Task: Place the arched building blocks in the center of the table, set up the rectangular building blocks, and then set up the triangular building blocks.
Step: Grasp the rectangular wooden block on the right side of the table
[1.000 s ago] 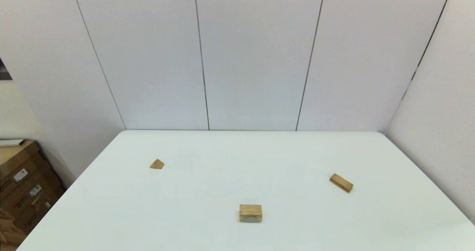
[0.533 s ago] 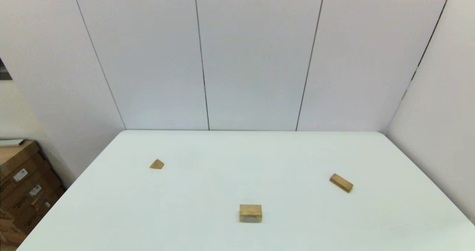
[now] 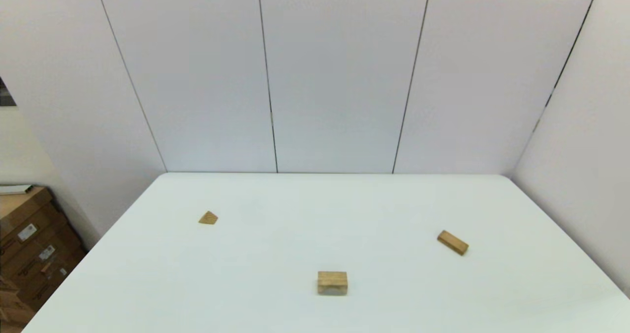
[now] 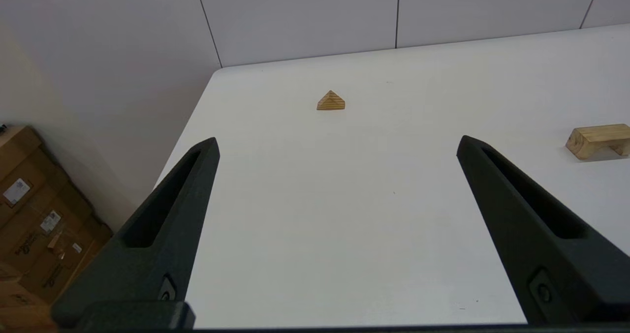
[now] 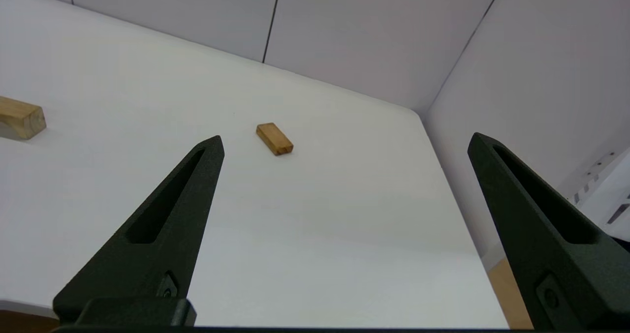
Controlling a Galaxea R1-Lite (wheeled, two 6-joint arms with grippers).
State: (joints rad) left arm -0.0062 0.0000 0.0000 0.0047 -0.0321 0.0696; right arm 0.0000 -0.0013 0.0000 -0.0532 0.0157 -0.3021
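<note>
Head view: table (image 3: pixel 275 205) carries three blocks, well apart. Arch (image 3: pixel 332 282) near the front edge, centre; wedge (image 3: pixel 208 218) far left; bar (image 3: pixel 453 242) right, lying flat at an angle. No arm shows here.

Left wrist view: left claw (image 4: pixel 337 146) spread wide, empty, above the table's near left part. Wedge ahead of it, between the finger lines; arch off toward the robot's right.

Right wrist view: right claw (image 5: pixel 344 143) spread wide, empty. Bar ahead, nearer its left finger (image 5: pixel 162 220); arch end farther left.
</note>
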